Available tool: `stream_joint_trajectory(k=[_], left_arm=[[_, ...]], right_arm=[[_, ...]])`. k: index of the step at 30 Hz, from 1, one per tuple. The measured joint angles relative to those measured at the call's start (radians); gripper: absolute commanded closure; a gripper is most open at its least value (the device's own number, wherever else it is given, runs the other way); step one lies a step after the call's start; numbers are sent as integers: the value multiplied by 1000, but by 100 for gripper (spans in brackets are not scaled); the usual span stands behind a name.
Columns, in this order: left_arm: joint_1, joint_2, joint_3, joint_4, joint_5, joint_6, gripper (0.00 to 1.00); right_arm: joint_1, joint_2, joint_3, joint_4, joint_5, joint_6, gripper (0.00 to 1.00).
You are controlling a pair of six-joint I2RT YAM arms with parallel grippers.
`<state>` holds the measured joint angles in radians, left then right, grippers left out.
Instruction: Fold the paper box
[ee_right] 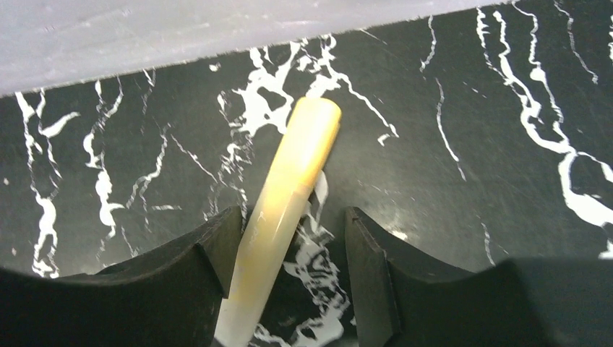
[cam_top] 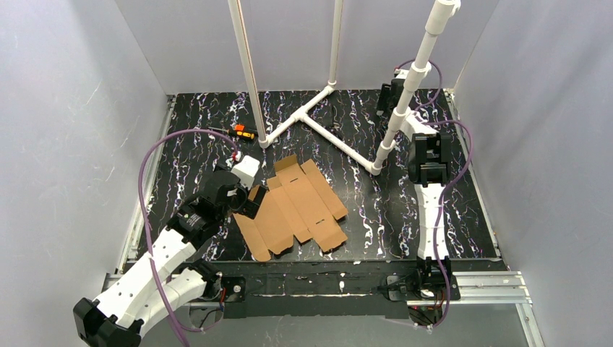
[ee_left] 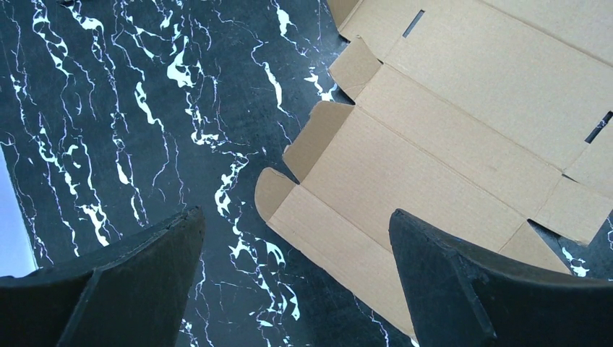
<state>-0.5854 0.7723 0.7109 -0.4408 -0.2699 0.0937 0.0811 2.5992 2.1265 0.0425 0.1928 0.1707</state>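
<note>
Cardboard, unfolded: the paper box (cam_top: 296,206) lies flat on the table (cam_top: 376,210) just ahead-right of your left claw (ee_left: 295,217), which gapes wide, nearer by far. Your right claw (ee_right: 293,217) stands parted around a pale tube (ee_right: 300,152), well away.

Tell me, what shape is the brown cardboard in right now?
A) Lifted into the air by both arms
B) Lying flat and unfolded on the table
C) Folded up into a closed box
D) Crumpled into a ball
B: the paper box is a flat die-cut sheet lying on the black marbled table with its flaps spread out, and the left end effector hangs open above its edge.
</note>
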Motion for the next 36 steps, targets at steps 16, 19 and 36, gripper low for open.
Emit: stream_joint_trajectory(k=[16,19,36], left_arm=[[0,-90,0,0,8,-5,2],[0,-98,0,0,8,-8,2],[0,-68,-9,0,8,-7,2]], right_arm=[[-115,-241,-391,61,-216,-184,26],[-139,-238,-366,18,-298,-254,24],[-153,3,64,-171,-532,-399,42]])
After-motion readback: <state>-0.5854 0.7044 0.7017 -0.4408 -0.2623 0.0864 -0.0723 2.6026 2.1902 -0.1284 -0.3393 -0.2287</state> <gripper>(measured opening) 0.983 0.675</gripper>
